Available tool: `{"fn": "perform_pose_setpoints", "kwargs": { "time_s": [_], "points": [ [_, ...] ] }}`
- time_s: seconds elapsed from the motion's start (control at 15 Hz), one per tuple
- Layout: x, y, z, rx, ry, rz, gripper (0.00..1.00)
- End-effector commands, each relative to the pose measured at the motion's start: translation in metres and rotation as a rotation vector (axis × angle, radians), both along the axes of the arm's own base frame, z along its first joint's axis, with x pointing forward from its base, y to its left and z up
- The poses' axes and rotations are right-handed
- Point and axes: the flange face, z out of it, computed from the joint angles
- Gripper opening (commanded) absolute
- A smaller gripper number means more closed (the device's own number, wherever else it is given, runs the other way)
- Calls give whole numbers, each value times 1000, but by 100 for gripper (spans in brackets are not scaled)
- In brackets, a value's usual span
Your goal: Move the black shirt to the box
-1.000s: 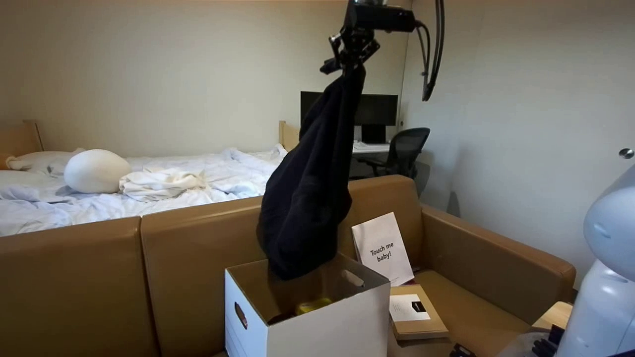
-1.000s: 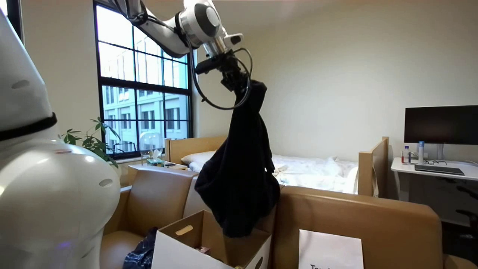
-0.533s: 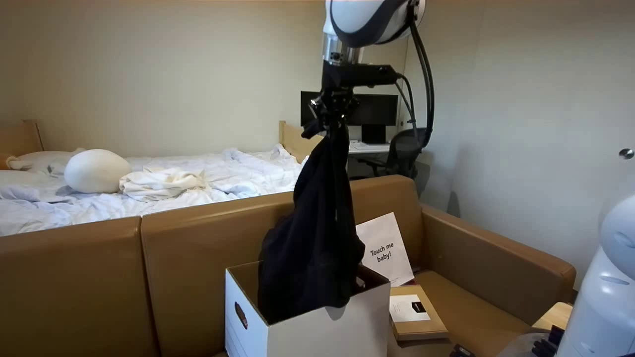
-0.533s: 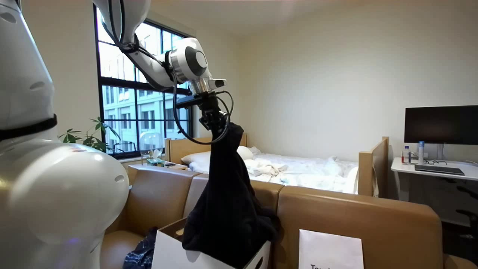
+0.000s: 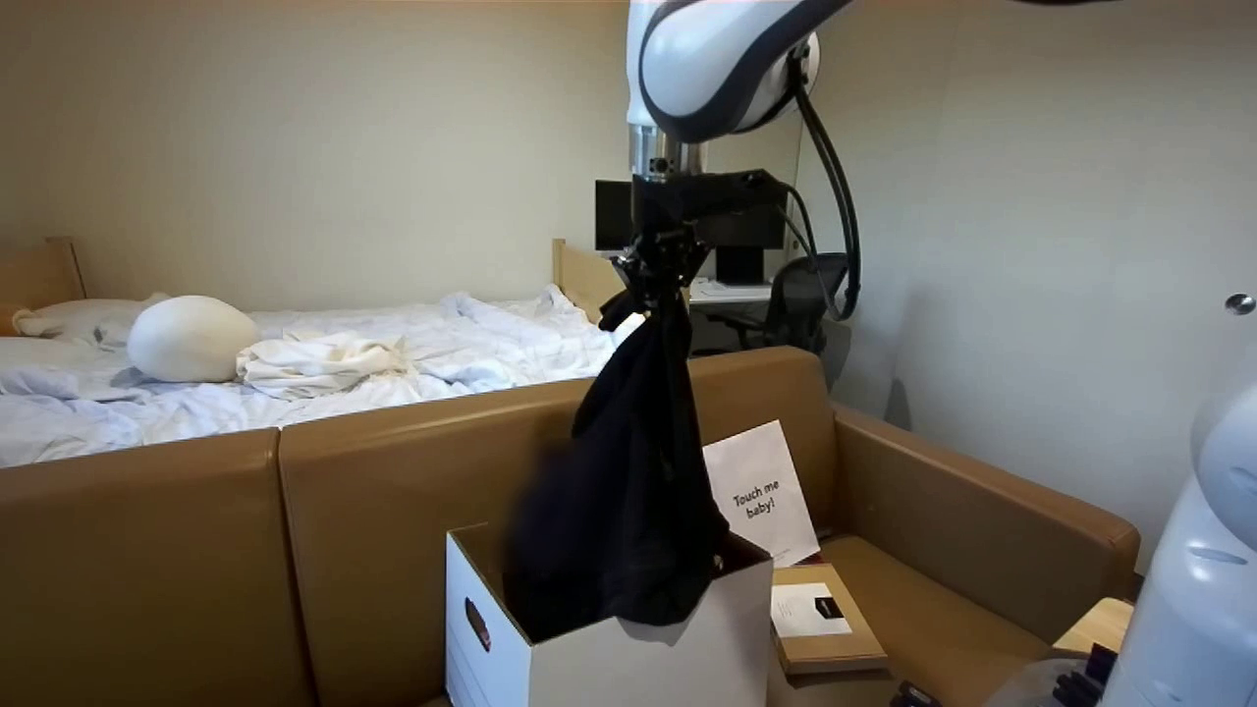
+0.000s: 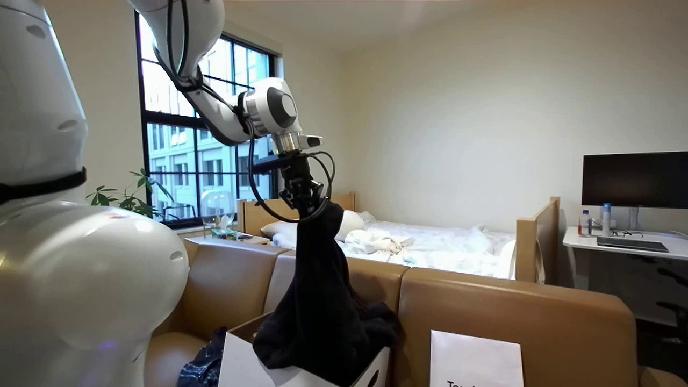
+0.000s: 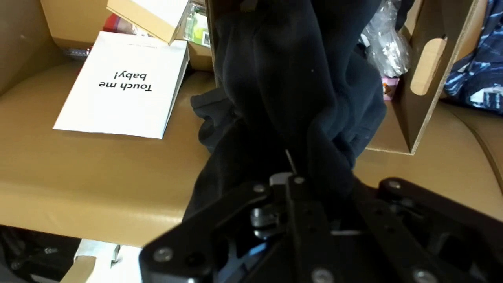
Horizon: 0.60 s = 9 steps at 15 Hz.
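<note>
Black shirt [image 5: 638, 501] now lower over box [image 5: 628, 673]

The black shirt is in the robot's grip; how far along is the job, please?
Done: the black shirt is over and partly inside the box. In hand: the tool grips its top. Left, probably: bring in the overhanging cloth, lower the rest and release.

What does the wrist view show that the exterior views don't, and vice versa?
Wrist view only: crumpled clear plastic and a pink item inside the box. Exterior views only: the white arm and, behind the couch, a round white object. Shared by all three: the black shirt held by the gripper, the box, the couch and a white lettered card.
</note>
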Motion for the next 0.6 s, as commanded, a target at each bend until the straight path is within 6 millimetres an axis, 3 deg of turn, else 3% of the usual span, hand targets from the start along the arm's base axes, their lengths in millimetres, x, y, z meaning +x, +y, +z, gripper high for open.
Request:
{"fn": "perform_pose_setpoints", "kwargs": {
  "time_s": [0.0, 0.2, 0.53],
  "points": [
    [39, -29, -58, -35, 43, -18, 4],
    [63, -38, -117, -6, 132, -44, 4],
    [93, -45, -157, 67, 175, -51, 4]
  ]
}}
